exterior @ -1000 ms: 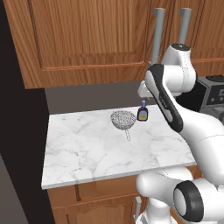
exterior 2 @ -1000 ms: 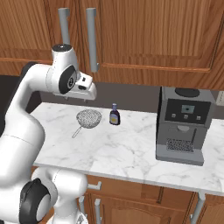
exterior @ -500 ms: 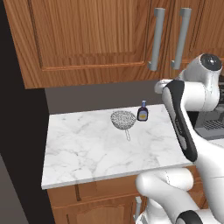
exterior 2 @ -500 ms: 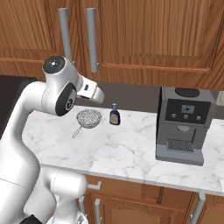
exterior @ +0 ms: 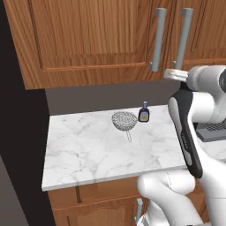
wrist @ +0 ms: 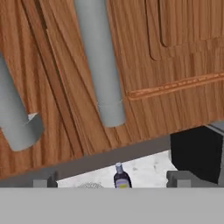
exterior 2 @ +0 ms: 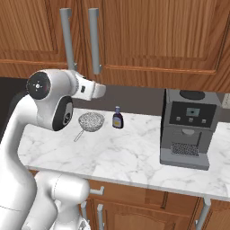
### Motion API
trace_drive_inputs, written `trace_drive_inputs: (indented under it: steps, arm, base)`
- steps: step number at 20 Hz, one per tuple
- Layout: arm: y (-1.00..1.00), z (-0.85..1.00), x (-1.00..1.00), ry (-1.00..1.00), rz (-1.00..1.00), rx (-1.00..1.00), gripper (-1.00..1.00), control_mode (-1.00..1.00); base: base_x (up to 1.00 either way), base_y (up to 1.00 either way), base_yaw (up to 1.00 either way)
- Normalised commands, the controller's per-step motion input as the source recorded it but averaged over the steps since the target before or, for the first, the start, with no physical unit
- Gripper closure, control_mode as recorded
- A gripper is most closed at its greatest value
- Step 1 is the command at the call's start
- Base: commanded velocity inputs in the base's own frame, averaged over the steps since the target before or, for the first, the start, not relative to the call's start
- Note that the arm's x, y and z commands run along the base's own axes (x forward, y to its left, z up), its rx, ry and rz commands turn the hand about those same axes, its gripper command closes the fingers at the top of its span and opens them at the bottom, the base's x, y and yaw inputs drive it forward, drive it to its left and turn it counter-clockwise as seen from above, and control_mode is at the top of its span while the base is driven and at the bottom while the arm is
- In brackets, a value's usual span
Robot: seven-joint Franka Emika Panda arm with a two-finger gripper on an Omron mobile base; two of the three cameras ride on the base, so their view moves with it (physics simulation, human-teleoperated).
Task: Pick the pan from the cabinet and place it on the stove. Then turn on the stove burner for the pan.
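Left base view: the cabinet (exterior: 88, 39) fills the upper part of the frame, its doors shut, with two grey bar handles (exterior: 156, 39) hanging at upper right. Below it a white marble counter (exterior: 88, 154) runs across the middle. On the counter, right of centre, a wire strainer (exterior: 124, 120) lies with its handle pointing toward the lower edge, and a small dark bottle (exterior: 144, 113) stands just beside it on the right. The white arm (exterior: 190, 132) rises along the right side, its upper end near the lower tips of the handles. The pan cannot be seen; the cabinet doors are closed.

Right base view: the cabinet doors span the top, the two bar handles at upper left. The arm curves up the left side and its wrist points right, just under the handles. The strainer (exterior 2: 91, 121) sits left of centre on the counter with the bottle (exterior 2: 117, 118) near its right. A grey coffee machine (exterior 2: 188, 128) stands at centre right on the counter.

Hand view: the camera looks at the cabinet front, tilted. One bar handle (wrist: 100, 61) crosses the upper centre and the other (wrist: 15, 118) ends at the left edge. The gripper (wrist: 112, 180) has its two grey fingertips (wrist: 43, 181) set wide apart at the bottom, open and holding nothing, not touching either handle. Between them the bottle (wrist: 122, 177) shows, with the dark coffee machine (wrist: 197, 155) at lower right.
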Motion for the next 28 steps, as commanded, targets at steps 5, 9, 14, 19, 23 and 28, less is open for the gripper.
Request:
trace_drive_inputs:
  steps: [5,9,14,19,23,28]
  arm:
    - [-0.06,0.73,0.0,-0.34,0.0,0.0,-1.0,-1.0]
    - [-0.08,0.57,0.0,-0.28,0.0,0.0,-1.0,-1.0]
    - [-0.04,0.18,0.0,-0.14,-0.04,-0.05,-1.0,-1.0]
    - [0.0,0.02,0.08,-0.02,-0.02,-0.07,-1.0,-1.0]
    - [0.0,0.0,0.39,0.01,0.0,-0.08,-1.0,-1.0]
    - [0.0,0.0,0.5,0.01,0.0,-0.04,-1.0,-1.0]
  base:
    - [0.0,0.0,0.0]
    - [0.0,0.0,0.0]
    - [0.0,0.0,0.0]
    - [0.0,0.0,0.0]
    - [0.0,0.0,0.0]
    - [0.0,0.0,0.0]
